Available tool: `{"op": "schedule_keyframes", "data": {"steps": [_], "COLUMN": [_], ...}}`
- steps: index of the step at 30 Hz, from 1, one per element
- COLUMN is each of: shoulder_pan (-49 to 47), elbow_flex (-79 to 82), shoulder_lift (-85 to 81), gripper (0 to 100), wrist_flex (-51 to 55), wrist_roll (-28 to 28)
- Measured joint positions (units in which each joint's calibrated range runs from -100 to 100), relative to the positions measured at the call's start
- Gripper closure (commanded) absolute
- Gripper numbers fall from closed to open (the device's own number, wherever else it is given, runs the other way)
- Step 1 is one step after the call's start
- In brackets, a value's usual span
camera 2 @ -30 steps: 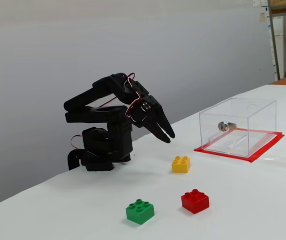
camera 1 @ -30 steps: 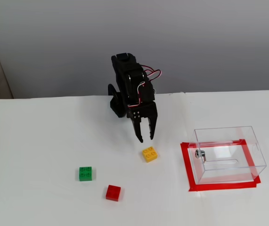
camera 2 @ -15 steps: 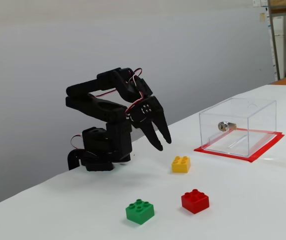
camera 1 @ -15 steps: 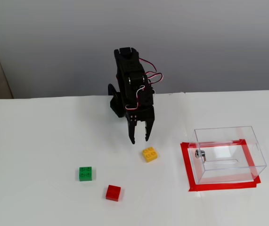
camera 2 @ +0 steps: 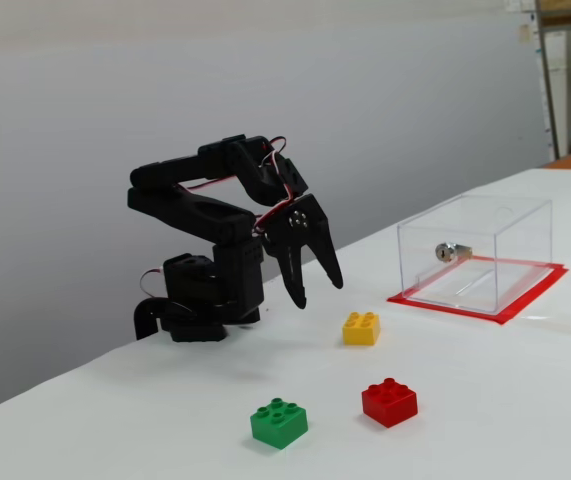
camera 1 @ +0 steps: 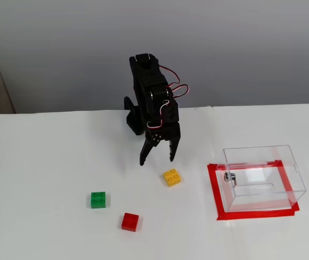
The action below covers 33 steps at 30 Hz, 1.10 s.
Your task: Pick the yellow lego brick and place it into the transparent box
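- Near the table's (camera 1: 46, 151) far edge, the gripper (camera 1: 157, 159) hangs spread, empty.
- Yellow brick (camera 1: 171, 177) mid-table; box (camera 1: 262, 176) toward right edge.

One high frontal camera, one low side camera; same tabletop.

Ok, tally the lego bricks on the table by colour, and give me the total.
Yellow lego brick: 1
Green lego brick: 1
Red lego brick: 1
Total: 3 bricks, all lying on the white table; none is in the transparent box.
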Motion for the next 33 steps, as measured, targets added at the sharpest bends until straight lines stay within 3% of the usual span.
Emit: {"op": "schedule_keyframes", "data": {"steps": [17,24,33], "shoulder_pan": [-0.3,-2.2,-2.2], "elbow_flex": [-7.3,-9.3,-11.6], "shoulder_lift": [14.0,18.3,23.8], "gripper": [61,46,45], "wrist_flex": [0.0,0.0,-3.3], "wrist_roll": [0.0,0.0,0.0]}}
